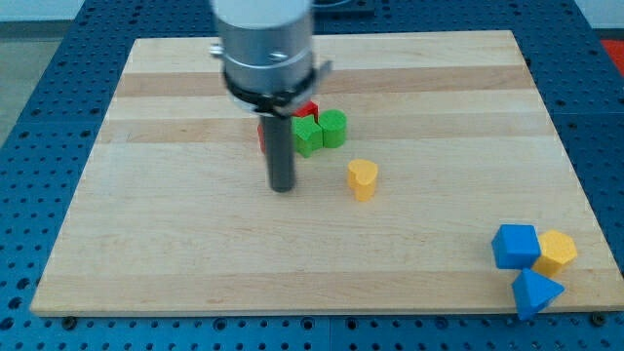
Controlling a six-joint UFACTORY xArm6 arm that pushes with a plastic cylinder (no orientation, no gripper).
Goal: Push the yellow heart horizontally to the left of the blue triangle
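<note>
The yellow heart [363, 179] stands near the middle of the wooden board [175, 244]. The blue triangle [535, 292] lies at the board's bottom right corner, far to the right of and below the heart. My tip [283, 187] rests on the board to the left of the yellow heart, a short gap away and not touching it. The rod rises from there to the arm's grey body at the view's top.
A blue cube [514, 246] and a yellow block [557, 252] sit touching just above the blue triangle. Two green blocks [321, 132] and red blocks [306, 110], partly hidden by the rod, cluster above the heart. Blue perforated table surrounds the board.
</note>
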